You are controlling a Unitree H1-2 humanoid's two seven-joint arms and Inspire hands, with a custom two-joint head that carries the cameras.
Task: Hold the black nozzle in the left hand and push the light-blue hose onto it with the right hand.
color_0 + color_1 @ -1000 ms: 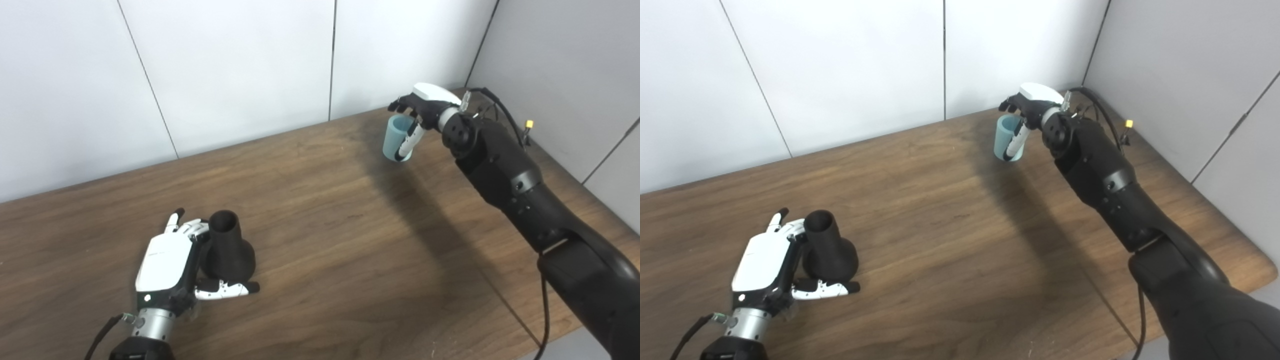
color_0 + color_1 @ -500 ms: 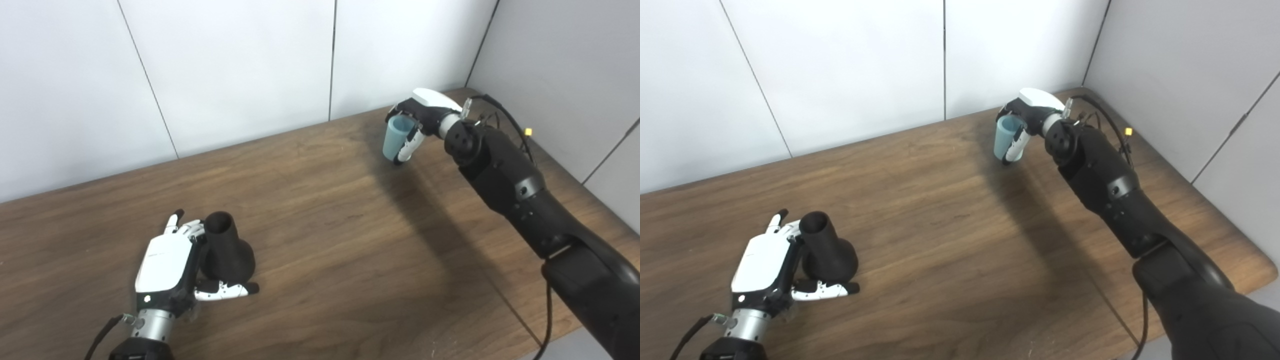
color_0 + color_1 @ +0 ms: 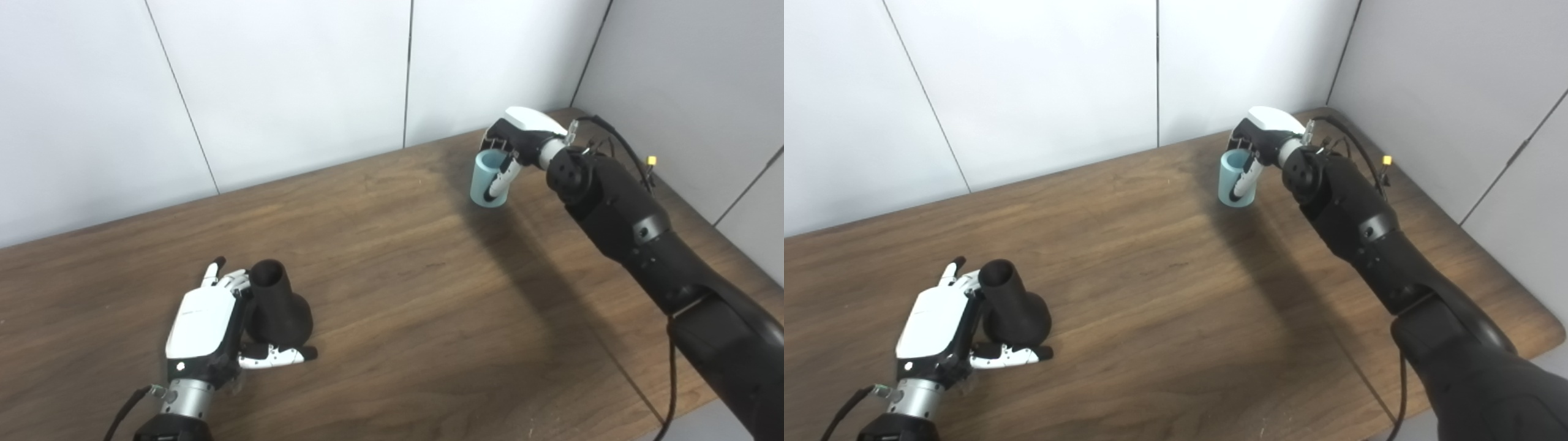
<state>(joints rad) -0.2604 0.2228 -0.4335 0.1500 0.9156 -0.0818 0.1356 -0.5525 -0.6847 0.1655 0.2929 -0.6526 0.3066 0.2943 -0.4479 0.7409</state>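
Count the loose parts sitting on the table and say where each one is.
2. The black nozzle stands at the near left, against the left robot hand. The light-blue hose stands at the far right, with the right robot hand around it. Nothing appears hidden.

Table (image 3: 398, 318): dark brown wood-grain top, fills the lower part of both eye views, rounded corner at near right in the right eye view. Far edge runs against the back wall.

Back wall (image 3: 275, 86): plain white panels, split by thin dark vertical seams (image 3: 407, 73). One seam leans left of centre, one stands near upright.

Side wall (image 3: 1458, 79): on the right, light grey, meets the back wall at a dark corner line; its own seams run diagonally low down.

Light: even and soft, from above. A broad dim shadow band crosses the tabletop from far right toward the near edge.
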